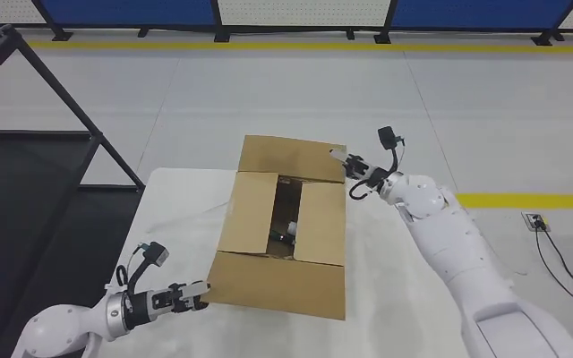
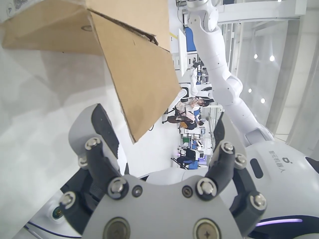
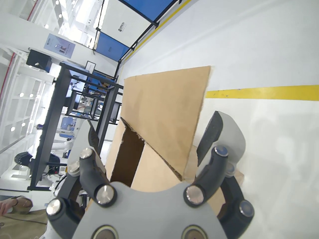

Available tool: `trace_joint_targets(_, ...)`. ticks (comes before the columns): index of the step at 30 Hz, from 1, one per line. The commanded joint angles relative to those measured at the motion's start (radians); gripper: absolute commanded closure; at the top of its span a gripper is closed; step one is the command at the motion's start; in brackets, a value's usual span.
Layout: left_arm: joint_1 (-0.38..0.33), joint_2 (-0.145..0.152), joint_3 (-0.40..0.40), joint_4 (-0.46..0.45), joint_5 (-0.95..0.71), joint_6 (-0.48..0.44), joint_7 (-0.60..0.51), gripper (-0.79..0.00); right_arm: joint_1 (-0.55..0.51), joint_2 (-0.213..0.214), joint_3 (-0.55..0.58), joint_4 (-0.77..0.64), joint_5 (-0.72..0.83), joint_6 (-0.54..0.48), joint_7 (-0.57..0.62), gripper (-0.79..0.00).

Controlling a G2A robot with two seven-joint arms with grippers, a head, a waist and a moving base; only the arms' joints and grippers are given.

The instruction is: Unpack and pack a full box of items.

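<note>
Top view: a brown cardboard box (image 1: 313, 246) is seen standing on the white worktop (image 1: 179, 206), roughly at its middle. The far flap (image 1: 291, 157) and the near flap (image 1: 277, 285) are folded outward. The left flap (image 1: 251, 215) and the right flap (image 1: 322, 210) are turned inward over the opening, with a narrow gap (image 1: 286, 219) left between them. Dark contents are glimpsed through that gap and cannot be identified.

The left gripper (image 1: 199, 294) is positioned at the near left corner of the near flap. In the left wrist view its fingers (image 2: 102, 125) are recorded as spread apart, and the corner of that flap is placed between them. Contact with the cardboard cannot be confirmed, and nothing is clamped.

The right gripper (image 1: 345, 161) is positioned at the far right corner of the far flap. In the right wrist view its fingers (image 3: 211, 130) are likewise recorded as spread apart, with the flap's corner lying between them. No firm hold is observed there either.

Beyond the worktop a pale grey floor (image 1: 269, 89) is noted. A yellow line (image 1: 510, 200) is marked on it to the right. A black frame (image 1: 81, 134) is placed to the left of the worktop, and blue panels (image 1: 125, 11) are set along the far side.
</note>
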Motion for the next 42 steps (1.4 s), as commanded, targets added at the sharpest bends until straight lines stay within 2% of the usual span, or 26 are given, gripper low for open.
trace_joint_targets(1,-0.001,0.002,0.0,-0.001,-0.015,-0.001,0.0,-0.785,0.003,-0.002,0.007,0.01,0.029,-0.038,0.038,-0.785)
trace_joint_targets(13,0.006,0.012,-0.011,-0.036,-0.115,-0.012,-0.016,-0.785,0.017,0.013,0.06,0.029,0.146,-0.203,0.215,-0.785)
trace_joint_targets(20,0.008,0.012,-0.015,-0.047,-0.185,0.011,0.069,-0.785,0.011,0.028,0.072,-0.017,0.189,-0.26,0.382,-0.785)
trace_joint_targets(28,-0.026,0.007,0.016,-0.064,-0.238,0.061,0.203,-0.785,-0.017,0.039,0.057,-0.119,0.224,-0.185,0.473,-0.785)
trace_joint_targets(38,-0.138,-0.005,0.135,-0.065,-0.211,0.114,0.373,-0.785,-0.042,0.046,0.065,-0.164,0.295,-0.112,0.546,-0.785)
trace_joint_targets(42,-0.18,-0.01,0.181,-0.044,-0.189,0.132,0.426,-0.785,-0.052,0.052,0.072,-0.184,0.316,-0.053,0.579,-0.785)
